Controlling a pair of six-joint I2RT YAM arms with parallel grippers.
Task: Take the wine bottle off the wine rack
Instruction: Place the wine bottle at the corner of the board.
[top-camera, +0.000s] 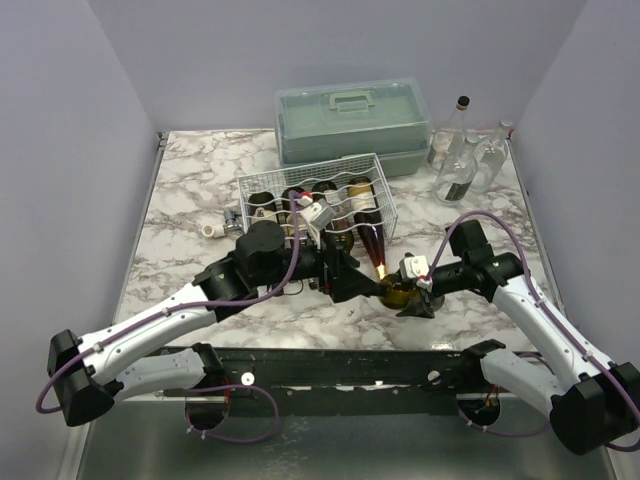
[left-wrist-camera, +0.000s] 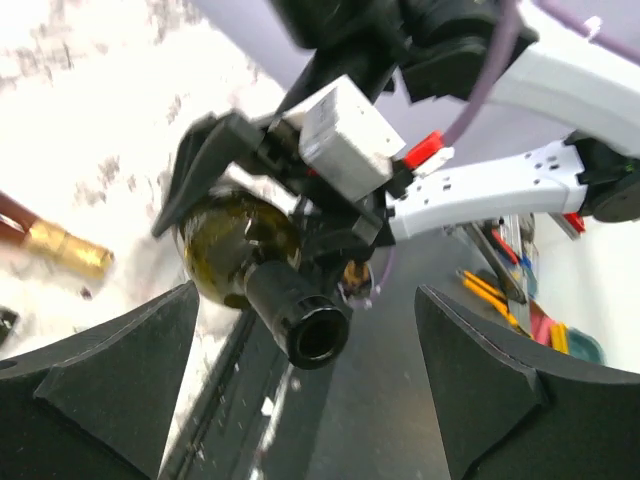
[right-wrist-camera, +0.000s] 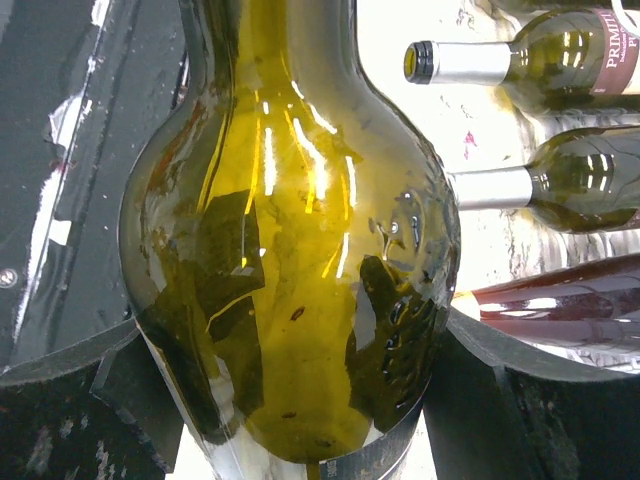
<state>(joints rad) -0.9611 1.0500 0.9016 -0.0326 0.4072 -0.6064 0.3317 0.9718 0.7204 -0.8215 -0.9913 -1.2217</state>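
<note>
The wine bottle (top-camera: 398, 292) is olive-green glass and hangs low over the marble table, in front of the white wire wine rack (top-camera: 262, 183). My right gripper (top-camera: 414, 298) is shut on its wide body; in the right wrist view the bottle (right-wrist-camera: 290, 250) fills the frame between the two black fingers (right-wrist-camera: 545, 400). My left gripper (top-camera: 366, 284) sits at the bottle's neck end, open. In the left wrist view its gripper (left-wrist-camera: 305, 400) stands wide, and the black bottle mouth (left-wrist-camera: 318, 335) points between the jaws without touching them.
Several more bottles lie in the rack. A dark red bottle (top-camera: 373, 242) with a gold-foil neck (left-wrist-camera: 65, 250) reaches out over the rack's front. A grey-green plastic case (top-camera: 350, 120) stands behind the rack. Clear glass bottles (top-camera: 462, 150) stand at the back right.
</note>
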